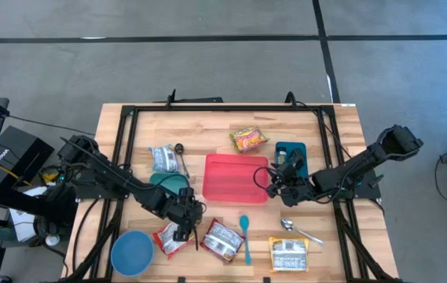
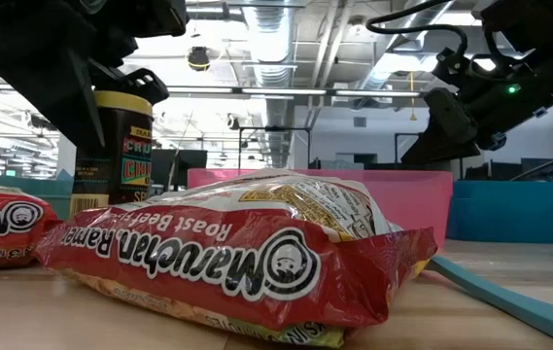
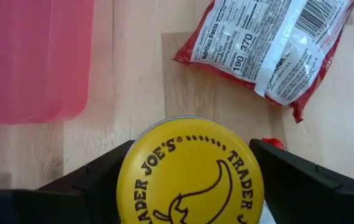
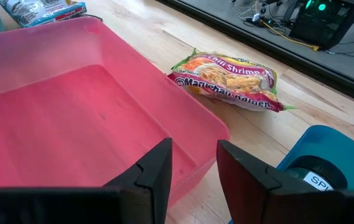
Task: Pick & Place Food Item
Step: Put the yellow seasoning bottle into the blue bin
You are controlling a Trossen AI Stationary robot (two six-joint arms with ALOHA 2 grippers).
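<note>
My left gripper [image 3: 189, 186] clamped on yellow-lidded jar [image 3: 190, 171], fingers either side of lid. Jar upright, above table [image 1: 341, 126] near front, just beside red tray [image 1: 235, 177] corner. Roast beef ramen pack [image 1: 221, 240] lies on table near jar; second red pack [image 1: 168, 238] beside it. My right gripper [image 4: 192, 168] over tray's right edge, fingers part open, tray's rim between them. Shrimp ramen [image 4: 229, 79] on table behind tray. Blue bin [image 4: 326, 155] beside right gripper.
</note>
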